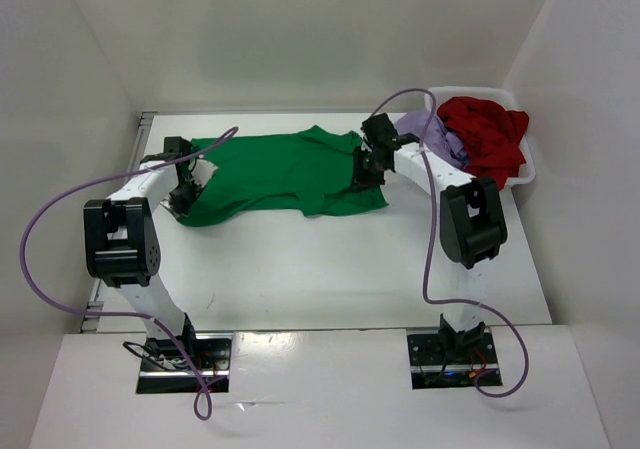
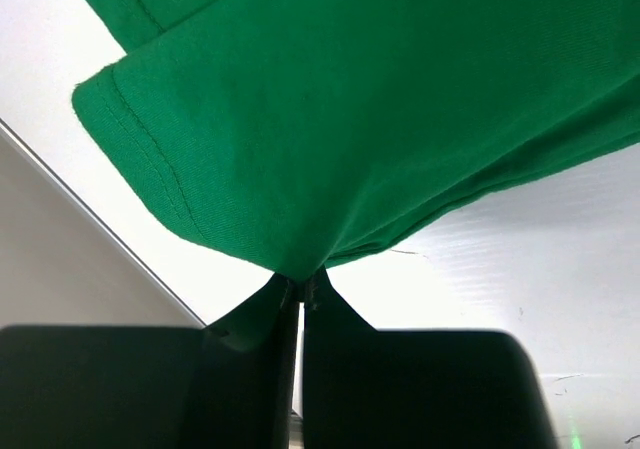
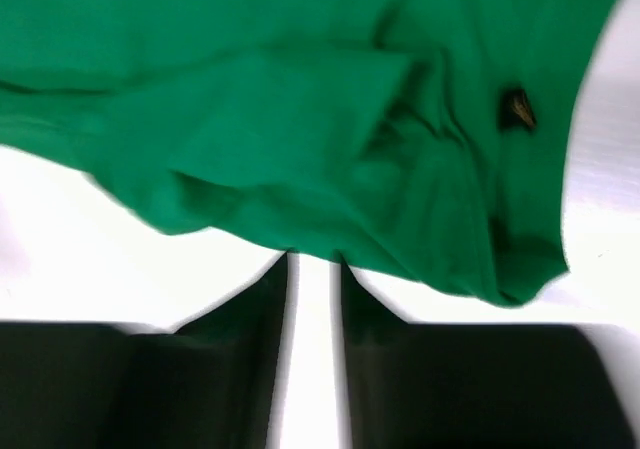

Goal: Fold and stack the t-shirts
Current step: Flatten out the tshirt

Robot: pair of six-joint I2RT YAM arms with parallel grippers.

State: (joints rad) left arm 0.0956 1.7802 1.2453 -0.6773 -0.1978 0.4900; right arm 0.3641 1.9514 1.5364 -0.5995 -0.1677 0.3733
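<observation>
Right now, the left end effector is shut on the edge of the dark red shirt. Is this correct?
Not quite: the left end effector is shut on the edge of the green shirt, as the left wrist view shows.

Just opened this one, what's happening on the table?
The left gripper pinches one edge of the green t-shirt, which lies spread on the table. The right gripper sits at the opposite edge with its jaws slightly apart, holding nothing. The dark red t-shirt and lavender t-shirt are heaped unfolded in the white basket.
</observation>
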